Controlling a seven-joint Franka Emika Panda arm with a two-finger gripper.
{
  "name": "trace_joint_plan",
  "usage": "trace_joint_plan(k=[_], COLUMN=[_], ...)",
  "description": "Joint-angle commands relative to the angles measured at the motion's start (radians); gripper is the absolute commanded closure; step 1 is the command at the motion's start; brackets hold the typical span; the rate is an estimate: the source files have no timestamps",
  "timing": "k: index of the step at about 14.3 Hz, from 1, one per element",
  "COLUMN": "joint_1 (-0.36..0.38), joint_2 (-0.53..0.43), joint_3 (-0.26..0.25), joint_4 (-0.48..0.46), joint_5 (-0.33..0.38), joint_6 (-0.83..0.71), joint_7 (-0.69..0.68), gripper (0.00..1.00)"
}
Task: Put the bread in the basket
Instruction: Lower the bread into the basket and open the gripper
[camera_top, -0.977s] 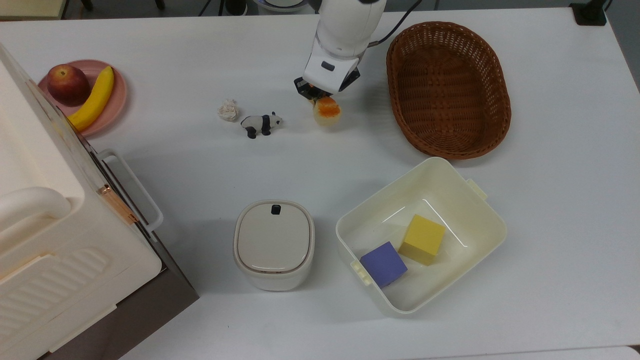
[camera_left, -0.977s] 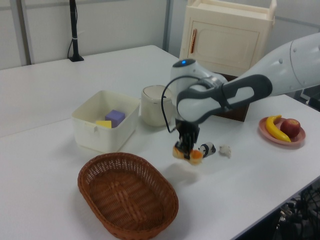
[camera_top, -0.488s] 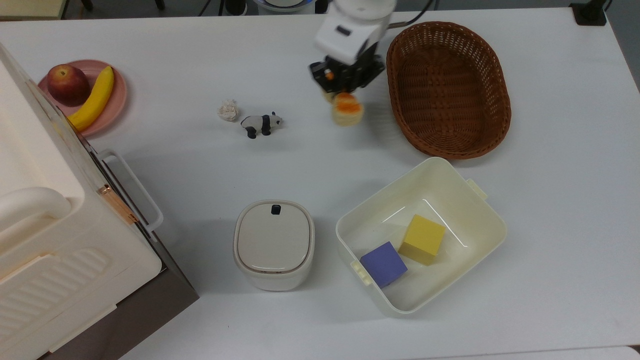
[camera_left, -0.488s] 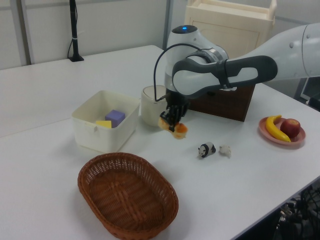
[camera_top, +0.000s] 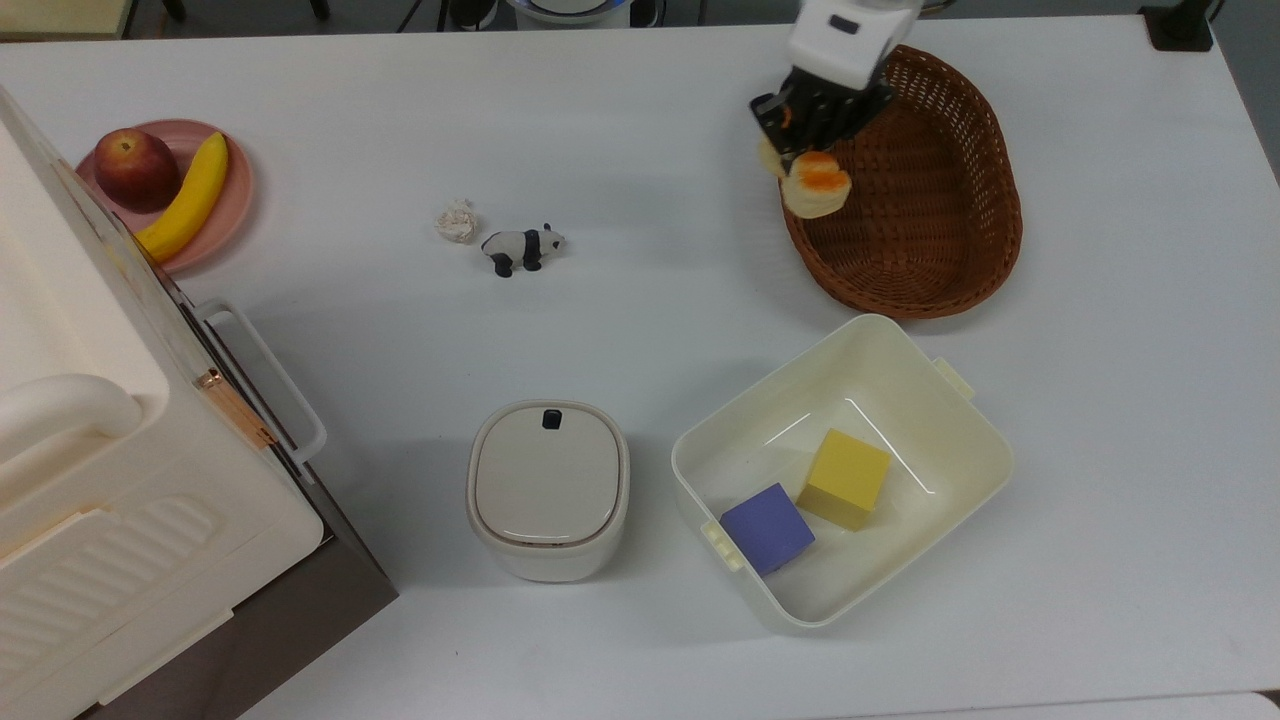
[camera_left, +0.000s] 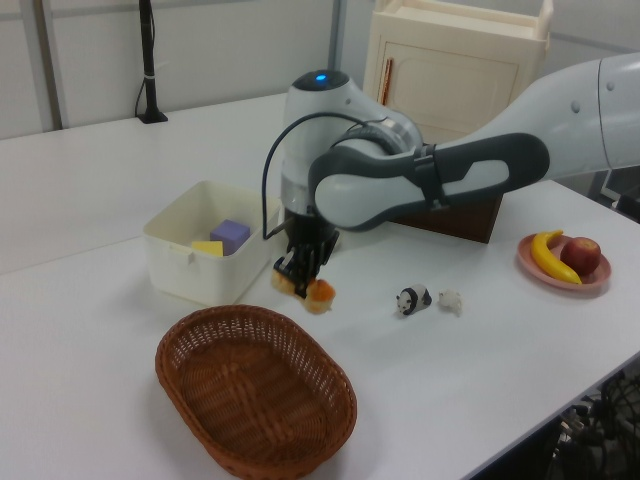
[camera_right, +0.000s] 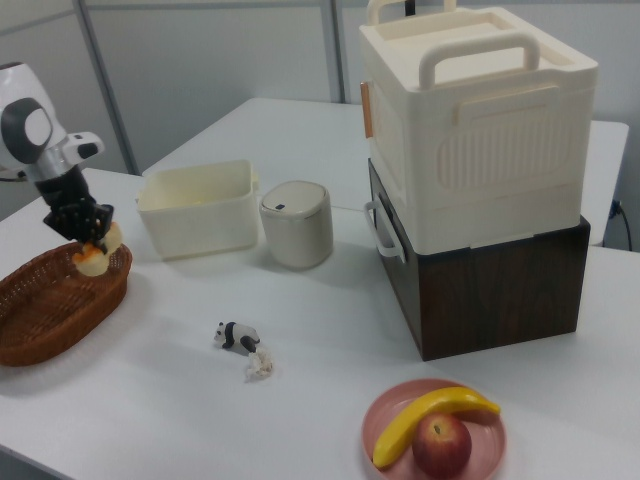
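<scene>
The gripper (camera_top: 806, 150) is clenched on the bread (camera_top: 816, 184), holding it in the air over the rim of the basket (camera_top: 930, 220) at the top view's left edge of it. In the left view the bread (camera_left: 311, 291) hangs above the basket's (camera_left: 256, 392) far rim, clear of the weave; in the right view it (camera_right: 95, 258) seems to sit just over the far rim, though the angle makes that hard to judge. The bin (camera_top: 900, 380) with a yellow block (camera_top: 846, 478) and a purple block (camera_top: 767, 527) stands near the basket. The panda (camera_top: 522, 248) and paper ball (camera_top: 457, 220) lie well apart from it on the table (camera_top: 1100, 400).
</scene>
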Motion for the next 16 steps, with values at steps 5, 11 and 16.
trace_joint_plan(k=[5, 11, 16], joint_1=[0.091, 0.102, 0.094], joint_2=[0.038, 0.038, 0.036], joint_3=[-0.009, -0.008, -0.008], joint_4=[-0.001, 0.002, 0.008], joint_5=[0.005, 0.002, -0.001], joint_6=[-0.025, -0.025, -0.021], joint_7=[0.030, 0.053, 0.056], gripper=[0.98, 0.00, 0.00])
